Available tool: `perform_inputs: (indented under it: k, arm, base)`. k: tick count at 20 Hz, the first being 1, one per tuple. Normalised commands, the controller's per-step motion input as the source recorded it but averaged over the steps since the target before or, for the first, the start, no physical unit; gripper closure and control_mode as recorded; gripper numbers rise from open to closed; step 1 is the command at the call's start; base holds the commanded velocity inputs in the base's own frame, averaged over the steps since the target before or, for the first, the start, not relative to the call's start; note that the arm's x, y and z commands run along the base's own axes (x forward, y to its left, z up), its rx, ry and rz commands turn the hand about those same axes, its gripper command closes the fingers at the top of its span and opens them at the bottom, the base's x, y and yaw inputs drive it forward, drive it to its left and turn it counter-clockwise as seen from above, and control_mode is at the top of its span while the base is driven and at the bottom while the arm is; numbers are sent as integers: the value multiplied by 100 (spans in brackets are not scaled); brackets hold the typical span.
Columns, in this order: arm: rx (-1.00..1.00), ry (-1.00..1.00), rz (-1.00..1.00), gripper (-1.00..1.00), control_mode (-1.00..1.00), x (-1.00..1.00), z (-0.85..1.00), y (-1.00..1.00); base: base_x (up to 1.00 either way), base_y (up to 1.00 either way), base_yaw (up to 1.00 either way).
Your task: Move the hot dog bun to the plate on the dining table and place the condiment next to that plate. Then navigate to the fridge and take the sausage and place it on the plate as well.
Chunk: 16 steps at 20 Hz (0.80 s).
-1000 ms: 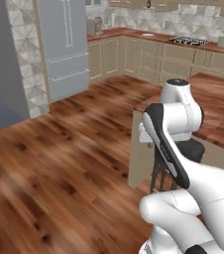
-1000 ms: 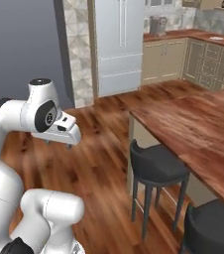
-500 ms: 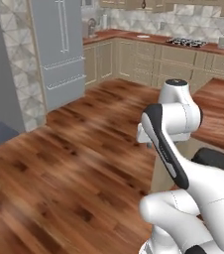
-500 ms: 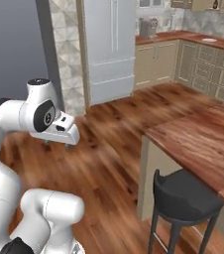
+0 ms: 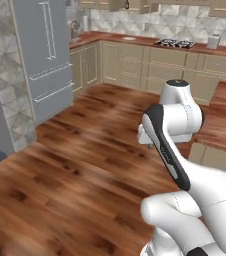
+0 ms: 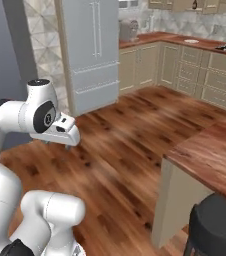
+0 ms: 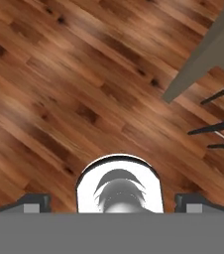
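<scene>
step: looks like the drive-to-fridge leg, judging by the scene. arm tucked in over the base, nothing carried, fridge (image 5: pixel 42 55) ahead w/ both doors shut.
pincer: gripper (image 7: pixel 112 202) points straight down at the floor; its two tips sit far apart at the bottom corners of the hand view, nothing btwn them, so it's wide apart and empty.
fridge: tall silver-grey, french doors w/ long vertical bar handles, drawer fronts below. upper left in left base view, upper centre-left in right base view (image 6: pixel 92 50). well apart from the robot, open floor btwn.
dining table: reddish-brown wood top; a corner shows at right in right base view (image 6: pixel 210 155), pale panel side under it, round black stool (image 6: pixel 215 230) tucked beside. also at right edge in left base view (image 5: pixel 225 120).
bun / plate / condiment: can't tell from these views whether they're already set; that part of the table top isn't shown.
sausage: presumably inside the fridge; doors closed, can't confirm.
next move: prob needs the base closer and squared to the fridge, then arm unfolded and the pincer brought onto a door handle to pull it open.
floor: wood planks (image 5: pixel 75 165), mid-brown, bare.
room: beige cabinets (image 5: pixel 135 65) w/ brown counter along back wall, cooktop (image 5: pixel 175 43), pale tile backsplash, grey-tiled wall beside fridge.
</scene>
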Motion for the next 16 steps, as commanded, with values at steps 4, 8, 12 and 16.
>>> perform_inputs:
  k: [4, 8, 12, 16]
  arm:
    - [0, 0, 0, -100, 100, 0, 0, 0]
    - [0, 0, 0, -100, 100, 0, 0, 0]
    - [0, 0, 0, -100, 100, 0, 0, 0]
    - [0, 0, 0, -100, 100, 0, 0, 0]
  base:
    - [97, 67, -32]
    - [100, 46, -34]
    - [100, 38, -39]
    - [100, 36, -41]
